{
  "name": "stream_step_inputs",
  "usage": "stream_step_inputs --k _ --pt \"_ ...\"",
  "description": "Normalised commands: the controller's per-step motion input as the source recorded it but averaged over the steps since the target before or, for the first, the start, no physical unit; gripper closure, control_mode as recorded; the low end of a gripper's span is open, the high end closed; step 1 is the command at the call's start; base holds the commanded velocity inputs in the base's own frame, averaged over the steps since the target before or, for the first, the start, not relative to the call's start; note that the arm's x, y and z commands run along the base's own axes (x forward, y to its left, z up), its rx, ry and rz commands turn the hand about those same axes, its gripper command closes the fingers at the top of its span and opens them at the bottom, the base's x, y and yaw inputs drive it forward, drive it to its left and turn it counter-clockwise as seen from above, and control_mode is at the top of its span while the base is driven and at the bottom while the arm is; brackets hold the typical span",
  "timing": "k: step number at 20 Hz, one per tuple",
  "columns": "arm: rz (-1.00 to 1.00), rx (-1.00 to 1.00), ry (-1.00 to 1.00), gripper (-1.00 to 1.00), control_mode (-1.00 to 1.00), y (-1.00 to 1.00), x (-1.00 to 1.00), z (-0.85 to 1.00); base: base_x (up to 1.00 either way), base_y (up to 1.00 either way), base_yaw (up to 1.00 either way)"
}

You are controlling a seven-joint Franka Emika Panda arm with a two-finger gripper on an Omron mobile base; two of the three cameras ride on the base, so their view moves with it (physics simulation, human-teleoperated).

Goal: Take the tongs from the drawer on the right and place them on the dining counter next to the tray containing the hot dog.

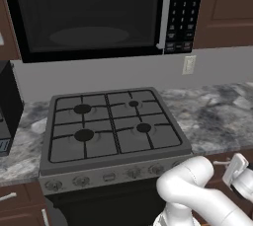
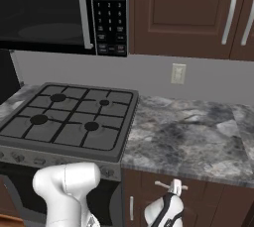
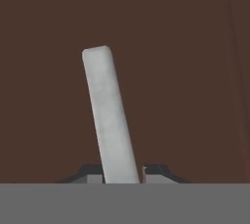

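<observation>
Between my fingertips, my claw (image 3: 123, 174) is closed tight on the silver bar handle (image 3: 108, 115) of the drawer (image 3: 185, 71); opening it is the step in hand; next I must pull straight back; tongs presumably inside, unseen.

The white arm bends low, its tool (image 3: 122, 171) apparently clamped tight, fingers (image 3: 156, 170) barely visible.

Black 4-burner stove (image 1: 111, 124) under a microwave (image 1: 99, 13), beside marbled worktop (image 2: 188, 137), wall outlet (image 2: 178, 74)
</observation>
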Motion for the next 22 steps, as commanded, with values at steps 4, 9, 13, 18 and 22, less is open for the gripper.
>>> stream_step_inputs --k 4,9,13,18,22 --pt "0.00 0.00 0.00 1.00 -1.00 -0.03 -0.25 0.00 0.00 0.00 0.00" --pt "0.00 0.00 0.00 1.00 -1.00 -0.04 -0.34 0.00 0.00 0.00 0.00" --pt "0.00 0.00 0.00 1.00 -1.00 -0.03 -0.37 0.00 0.00 0.00 0.00" --pt "0.00 0.00 0.00 1.00 -1.00 -0.04 -0.40 0.00 0.00 0.00 0.00" --pt "0.00 0.00 0.00 1.00 -1.00 -0.11 -0.41 0.00 0.00 0.00 0.00"
